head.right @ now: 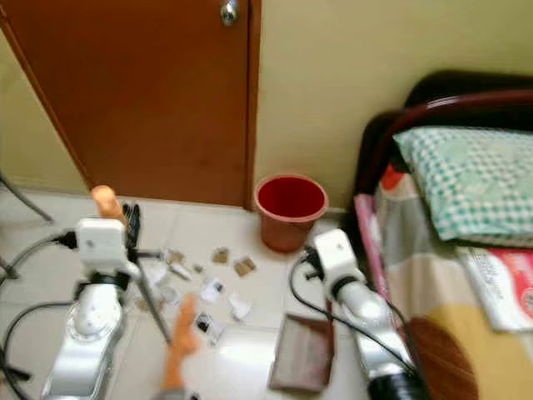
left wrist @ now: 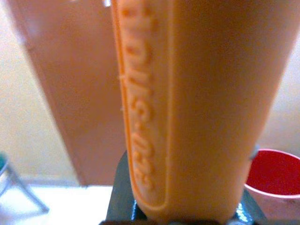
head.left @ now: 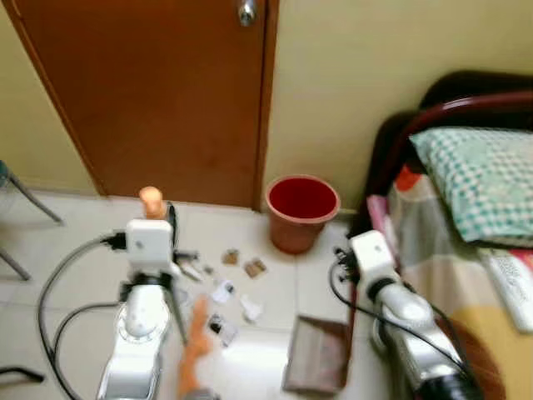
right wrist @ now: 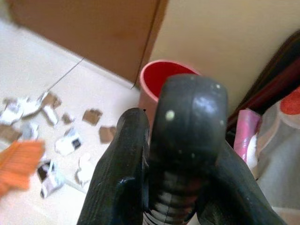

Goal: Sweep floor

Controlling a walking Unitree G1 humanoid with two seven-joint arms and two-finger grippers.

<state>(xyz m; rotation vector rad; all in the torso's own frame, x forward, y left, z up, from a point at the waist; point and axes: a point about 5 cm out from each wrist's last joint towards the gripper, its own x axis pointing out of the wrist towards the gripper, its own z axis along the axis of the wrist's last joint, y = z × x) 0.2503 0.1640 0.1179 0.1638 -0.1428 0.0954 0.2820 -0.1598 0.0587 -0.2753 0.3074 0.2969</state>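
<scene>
Both eye views soft w/ blur: paper scraps [head.left: 223, 292] on floor too smeared to read, broom bristles [head.left: 194, 342] an orange streak. Dustpan [head.left: 318, 354] just above bottom edge. Left gripper's fingertips hidden behind orange broom handle [left wrist: 187, 108] up close. Right gripper's black handle [right wrist: 187, 136] blocks floor beyond; bed [head.left: 475, 250] runs off right edge.

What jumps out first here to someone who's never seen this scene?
The scatter of paper scraps on the pale floor in front of the brown door, with a red bin by the wall beside the bed. The left tool grips an orange broom; the right tool grips a dark dustpan handle, its pan on the floor.
</scene>
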